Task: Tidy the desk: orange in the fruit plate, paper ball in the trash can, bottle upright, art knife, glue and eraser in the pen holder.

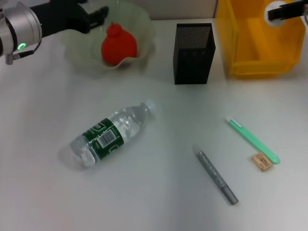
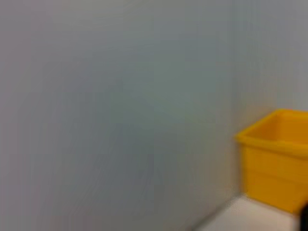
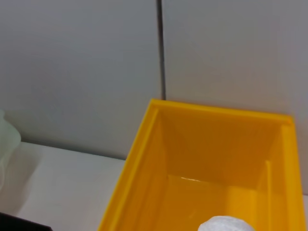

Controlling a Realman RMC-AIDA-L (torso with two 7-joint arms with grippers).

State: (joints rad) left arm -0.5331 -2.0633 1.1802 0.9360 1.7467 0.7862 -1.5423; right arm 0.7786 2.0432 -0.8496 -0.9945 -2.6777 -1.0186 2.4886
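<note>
Right gripper (image 1: 284, 12) is at about 1 o'clock on the desk, over the trash can (image 1: 255, 43); can't tell how wide its fingers are. The right wrist view shows the paper ball (image 3: 226, 224) at the edge of the picture over the bin's mouth, so this looks like the drop step, though I can't tell whether the ball is held or already loose. Left gripper (image 1: 96, 17) sits at 11 o'clock beside the fruit plate (image 1: 77, 48), fingers look parted and empty; the orange (image 1: 118, 44) is already in the plate. Bottle (image 1: 111, 134) lies on its side near centre. Pen holder (image 1: 193, 53) stands at 12 o'clock. Eraser (image 1: 262, 161) is at 4 o'clock, just beside a green pen-shaped tool (image 1: 252, 139), with a grey stick (image 1: 215, 176) near. Next I'd judge: clear the right arm, then stand the bottle up.
</note>
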